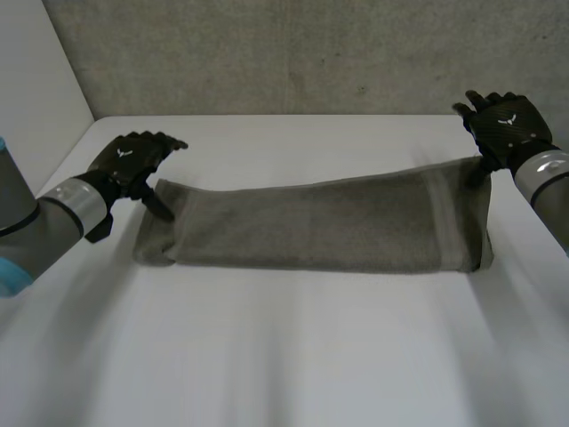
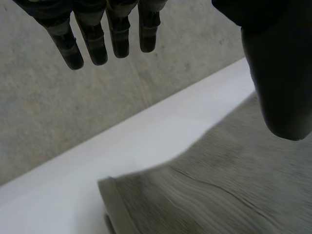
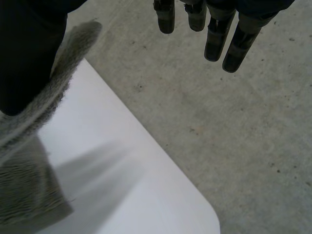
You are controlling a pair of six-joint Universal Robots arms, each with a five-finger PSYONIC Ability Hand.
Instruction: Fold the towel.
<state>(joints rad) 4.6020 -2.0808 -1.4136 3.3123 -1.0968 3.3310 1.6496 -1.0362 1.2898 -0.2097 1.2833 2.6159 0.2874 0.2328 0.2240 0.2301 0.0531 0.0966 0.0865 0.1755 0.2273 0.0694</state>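
A grey towel [image 1: 311, 222] lies folded in a long band across the white table [image 1: 267, 356]. My left hand [image 1: 133, 160] hovers at the towel's far left corner, open, with its thumb pointing down onto the cloth. In the left wrist view its fingers [image 2: 92, 39] are straight and apart from the thumb, and the towel [image 2: 234, 185] lies below. My right hand [image 1: 505, 126] is open at the far right corner, which stands raised. In the right wrist view the towel's edge [image 3: 63, 73] hangs over the thumb [image 3: 24, 58], while the straight fingers [image 3: 219, 44] hold nothing.
A grey concrete floor shows beyond the table's far edge. A rounded table corner [image 3: 204, 214] lies beyond my right hand. Bare tabletop stretches in front of the towel.
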